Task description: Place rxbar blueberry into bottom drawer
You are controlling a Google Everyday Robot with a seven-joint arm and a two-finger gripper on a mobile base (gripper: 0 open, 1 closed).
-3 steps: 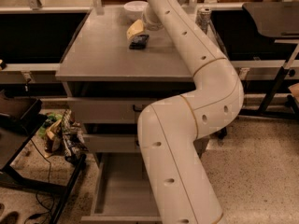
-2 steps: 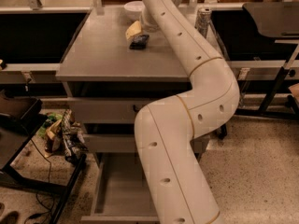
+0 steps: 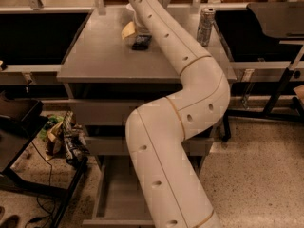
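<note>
The rxbar blueberry [image 3: 141, 42], a small dark flat bar, lies on the grey cabinet top [image 3: 99, 56] toward the back middle. My gripper [image 3: 132, 31] is right above and just behind the bar, mostly hidden by my own white arm [image 3: 190, 75], which reaches up from the bottom of the view. Whether it touches the bar does not show. The bottom drawer [image 3: 116, 194] is pulled open below the two upper drawers, and its plain grey floor shows to the left of the arm.
A silver drink can [image 3: 205, 26] stands on the cabinet top at the back right. A white bowl [image 3: 131, 7] peeks out behind the gripper. Dark tables flank the cabinet. A black stand [image 3: 19, 141] and clutter [image 3: 64, 137] sit on the floor at left.
My arm has shifted slightly to the left. The gripper stays over the bar at the back of the cabinet top, and the bar has not moved.
</note>
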